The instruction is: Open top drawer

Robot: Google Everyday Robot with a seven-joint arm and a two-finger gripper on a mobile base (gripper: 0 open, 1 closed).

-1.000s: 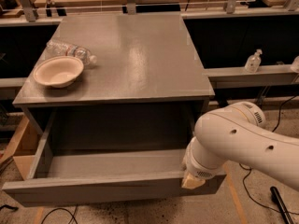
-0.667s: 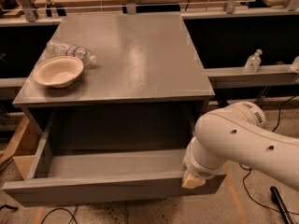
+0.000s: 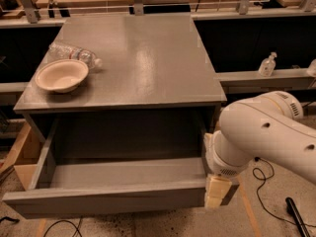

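Under the cabinet top (image 3: 143, 63), the drawer (image 3: 113, 195) sits pulled well out, grey box showing. At its front's right end, the gripper (image 3: 217, 195): open, not clamped.

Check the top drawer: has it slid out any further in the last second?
No. The top drawer has its front as far out from the cabinet top front edge as before, and the gripper remains at its right end.
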